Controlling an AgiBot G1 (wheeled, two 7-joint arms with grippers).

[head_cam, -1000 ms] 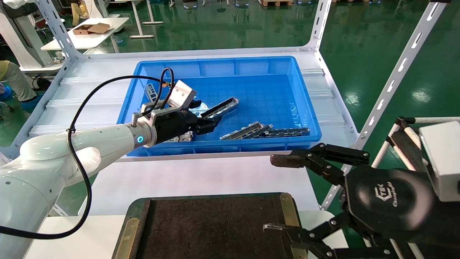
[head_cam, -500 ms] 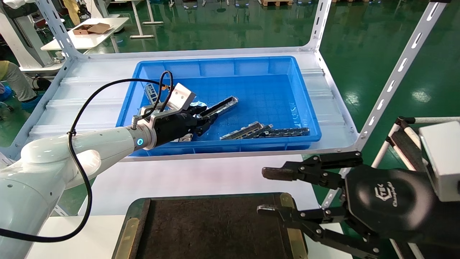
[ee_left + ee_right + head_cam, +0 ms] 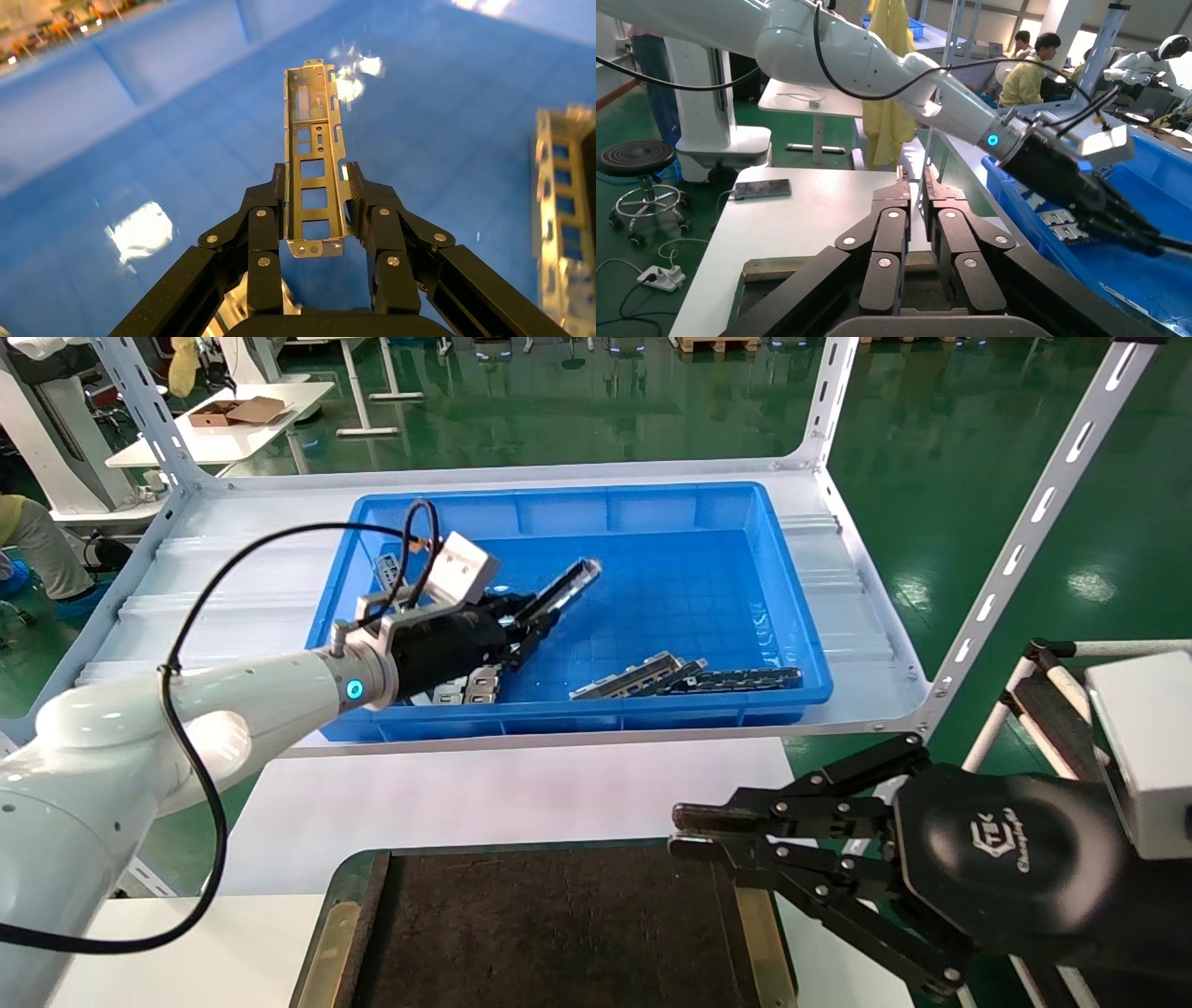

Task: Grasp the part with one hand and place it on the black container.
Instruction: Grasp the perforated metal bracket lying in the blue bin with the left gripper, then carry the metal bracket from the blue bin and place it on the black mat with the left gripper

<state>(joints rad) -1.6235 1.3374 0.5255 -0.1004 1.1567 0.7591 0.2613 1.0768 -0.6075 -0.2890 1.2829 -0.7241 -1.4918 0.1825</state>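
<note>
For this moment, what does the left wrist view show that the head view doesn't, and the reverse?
Left wrist only: the row of rectangular cut-outs of the long silver-grey metal channel part, seen close up, with a black finger pressed on each side edge.

Head only: the flat matt black tray with brass-coloured side strips, the right claw shut empty at its far right corner, and the dark chain-like strip.

Both: the left claw shut on the part, lifted above the floor of the deep blue plastic bin.

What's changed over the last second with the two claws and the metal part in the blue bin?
The left claw, shut on the part, has lifted it, tipping its far end up off the floor of the blue bin. The right claw went from wide open to shut by the black container. The other strips in the bin stayed put.
</note>
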